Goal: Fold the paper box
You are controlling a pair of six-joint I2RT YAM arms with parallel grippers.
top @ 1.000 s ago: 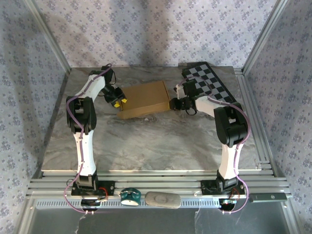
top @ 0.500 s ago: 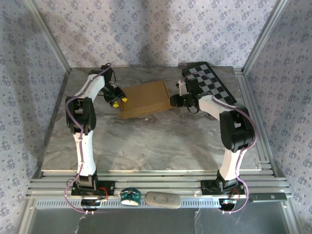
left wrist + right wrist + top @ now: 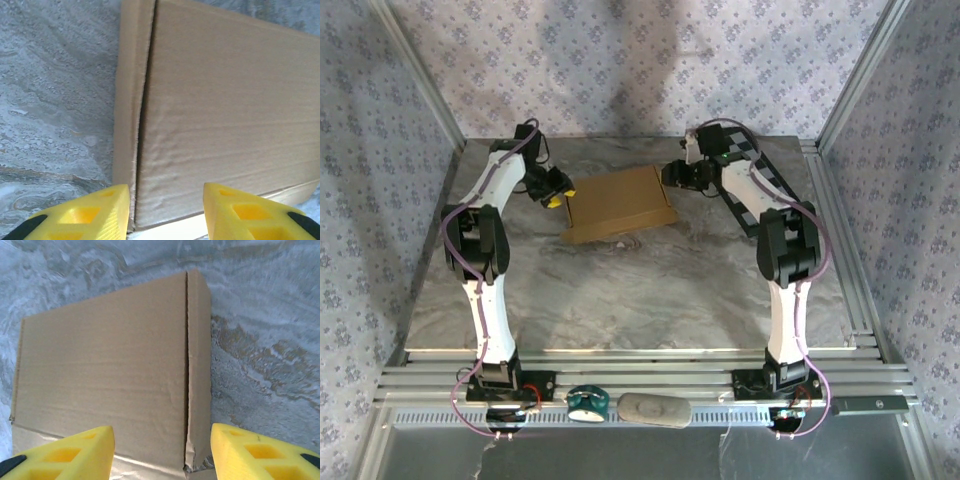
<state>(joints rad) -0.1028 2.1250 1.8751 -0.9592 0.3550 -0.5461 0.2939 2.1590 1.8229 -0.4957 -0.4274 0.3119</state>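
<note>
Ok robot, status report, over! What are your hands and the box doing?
Left gripper open, right gripper open, one at each end of paper box. Box not fully shut, lying flat. Checkerboard panel off right, not blocking.

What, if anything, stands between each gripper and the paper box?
Nothing visible does. The left gripper hangs with its jaws apart just over the left end of the paper box. The right gripper hangs open over its right end. Bare cardboard shows between the fingers of each.
</note>
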